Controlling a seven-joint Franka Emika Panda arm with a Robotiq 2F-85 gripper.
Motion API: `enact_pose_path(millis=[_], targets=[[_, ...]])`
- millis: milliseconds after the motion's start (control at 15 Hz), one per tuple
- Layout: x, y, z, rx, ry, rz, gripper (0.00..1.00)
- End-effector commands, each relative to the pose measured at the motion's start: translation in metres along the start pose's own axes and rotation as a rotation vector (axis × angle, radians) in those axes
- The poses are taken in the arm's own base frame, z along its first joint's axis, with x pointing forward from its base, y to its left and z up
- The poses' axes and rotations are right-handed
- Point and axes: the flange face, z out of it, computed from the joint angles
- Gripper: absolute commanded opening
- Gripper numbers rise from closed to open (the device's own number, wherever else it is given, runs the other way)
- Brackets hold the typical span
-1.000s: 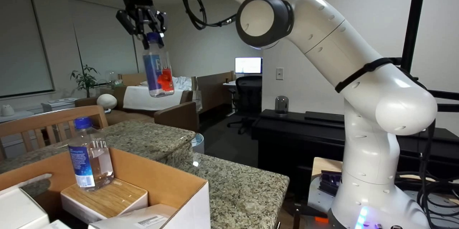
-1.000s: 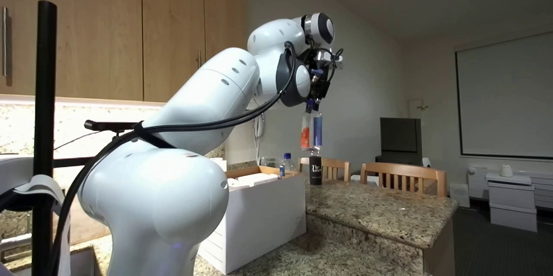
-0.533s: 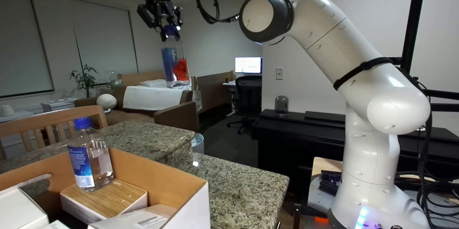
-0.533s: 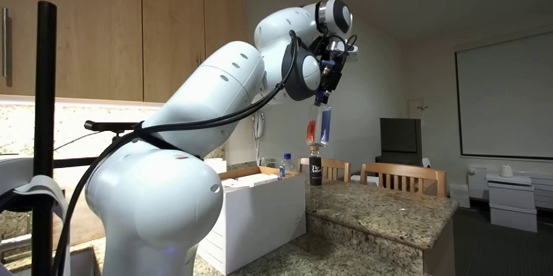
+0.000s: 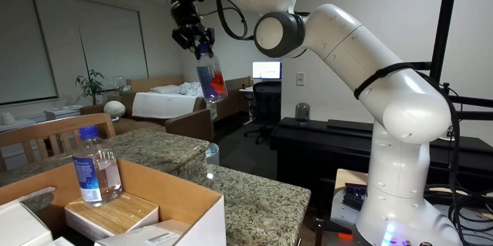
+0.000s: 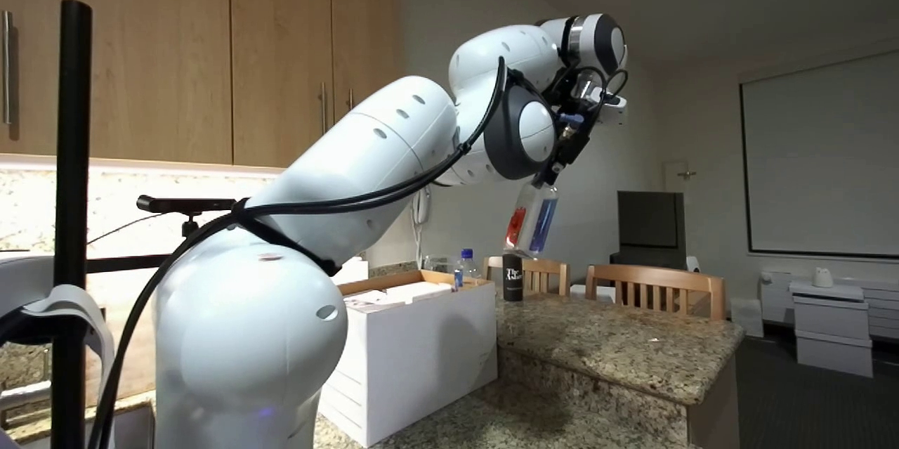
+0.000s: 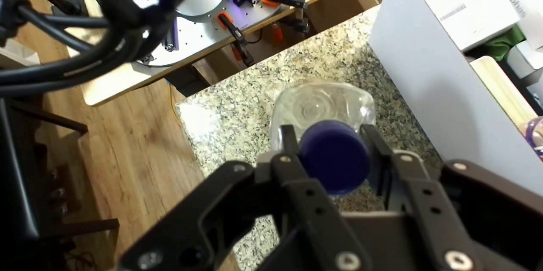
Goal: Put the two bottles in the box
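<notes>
My gripper (image 5: 204,50) is shut on the blue cap of a clear bottle with blue and red colouring (image 5: 212,81). The bottle hangs tilted in the air in both exterior views (image 6: 532,220). In the wrist view its cap sits between the fingertips (image 7: 330,137), above the granite counter and beside the box's pale outer wall (image 7: 441,80). The box (image 5: 173,184) is open, brown inside and pale outside. The other bottle (image 5: 96,173), clear with a blue cap and blue label, stands inside the box on a wood-topped item. It also shows at the box's rim (image 6: 466,270).
Inside the box are white cartons (image 5: 19,225) and a wood-topped block (image 5: 115,211). A black bottle (image 6: 513,279) stands on the raised granite counter (image 6: 618,336). Wooden chairs (image 6: 657,287) stand behind it. A clamped robot base plate (image 7: 203,37) lies beyond the counter edge.
The gripper has moved right in both exterior views with the bottle held throughout. It rose slightly, then dropped. The bottle is now more tilted. The bottle in the box has not moved.
</notes>
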Motion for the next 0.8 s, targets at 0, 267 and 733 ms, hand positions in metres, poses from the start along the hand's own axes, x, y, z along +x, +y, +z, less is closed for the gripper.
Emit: enact_pose_path(millis=[0,267,733], targets=[[-0.003,-0.002,-0.001,-0.004,0.003,-0.005,0.40],[0.017,-0.023,0.006,0.024,0.043,0.005,0.17],[-0.029,-0.068,-0.037,0.131,0.354,-0.052,0.17]])
